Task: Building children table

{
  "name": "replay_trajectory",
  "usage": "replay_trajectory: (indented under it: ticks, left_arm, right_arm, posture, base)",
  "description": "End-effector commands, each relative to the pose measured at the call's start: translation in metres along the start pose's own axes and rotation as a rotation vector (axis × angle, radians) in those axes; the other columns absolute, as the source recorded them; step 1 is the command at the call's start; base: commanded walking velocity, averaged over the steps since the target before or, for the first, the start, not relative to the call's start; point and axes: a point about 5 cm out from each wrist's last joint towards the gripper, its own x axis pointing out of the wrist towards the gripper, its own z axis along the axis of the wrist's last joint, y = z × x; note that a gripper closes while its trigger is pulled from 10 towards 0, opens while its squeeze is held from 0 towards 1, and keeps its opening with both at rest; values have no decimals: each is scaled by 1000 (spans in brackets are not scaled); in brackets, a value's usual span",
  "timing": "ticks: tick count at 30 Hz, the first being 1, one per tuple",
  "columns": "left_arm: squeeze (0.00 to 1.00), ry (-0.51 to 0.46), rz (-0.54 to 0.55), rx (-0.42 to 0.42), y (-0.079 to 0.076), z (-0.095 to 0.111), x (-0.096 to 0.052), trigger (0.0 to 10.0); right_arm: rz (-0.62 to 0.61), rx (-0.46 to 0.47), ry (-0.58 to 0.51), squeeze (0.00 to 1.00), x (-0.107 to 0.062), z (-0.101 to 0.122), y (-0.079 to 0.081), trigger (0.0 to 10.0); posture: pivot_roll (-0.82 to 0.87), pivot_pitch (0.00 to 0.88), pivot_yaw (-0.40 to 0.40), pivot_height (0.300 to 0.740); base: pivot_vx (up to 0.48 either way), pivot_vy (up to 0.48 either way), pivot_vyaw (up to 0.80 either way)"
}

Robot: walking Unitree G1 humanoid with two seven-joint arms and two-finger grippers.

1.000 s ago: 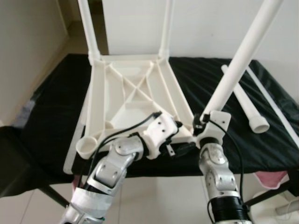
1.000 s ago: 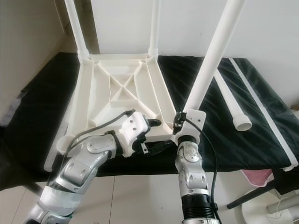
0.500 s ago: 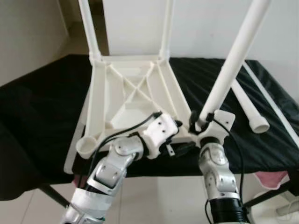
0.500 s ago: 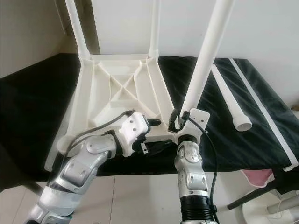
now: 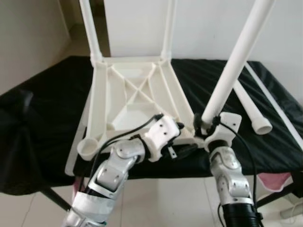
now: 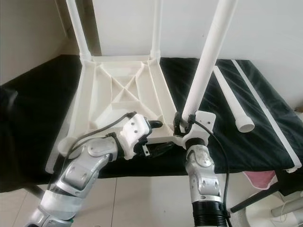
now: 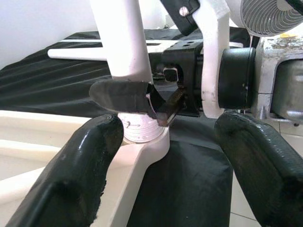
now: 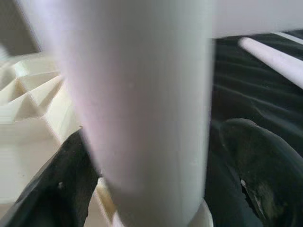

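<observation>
Step in hand: seating third leg point(image 5: 236, 61) into near right corner socket point(image 7: 142, 139) of upturned white tabletop point(image 5: 137, 94) on black-draped bench point(image 5: 57, 104).

- Right gripper point(image 6: 182, 124) open round leg base, leg tilted.
- Left gripper point(image 7: 161, 156) spread wide, straddled socket corner, grasped nothing.
- Next, likely: straighten leg, press down.
- Farther: spare leg point(image 5: 251, 109) lying loose, two legs fitted at far corners.

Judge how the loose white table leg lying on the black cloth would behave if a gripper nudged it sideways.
The loose leg is a round tube, so it would probably roll across the black cloth. Its open end suggests it is hollow, likely light for its length. It looks like smooth, rigid plastic, so it should stay stiff but may slip in a loose grip.
</observation>
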Motion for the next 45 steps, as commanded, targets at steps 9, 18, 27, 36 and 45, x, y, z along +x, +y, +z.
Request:
replay_trajectory:
  ticks: [9,18,27,36,45]
  left_arm:
    - [0,-4,91,5,4,1,1,10000]
    - [0,-4,98,6,6,2,2,10000]
    - [0,-2,97,8,8,2,1,10000]
    - [0,-3,90,7,6,2,1,10000]
    - [0,4,84,6,6,2,0,10000]
  right_arm:
    - [150,-53,45,0,9,-4,-7,10000]
    - [250,-99,58,0,19,-3,-12,10000]
    - [394,-158,83,0,20,-8,-4,10000]
    - [449,-204,91,0,23,-10,-4,10000]
    - [538,-250,98,0,25,-6,-13,10000]
  posture:
    - [-28,17,-24,740]
    - [-24,20,-23,740]
    - [-17,23,-20,740]
    - [-18,26,-16,740]
    - [-14,30,-14,740]
  base:
    - [0,0,0]
    - [0,0,0]
    - [0,0,0]
    - [0,0,0]
    - [0,0,0]
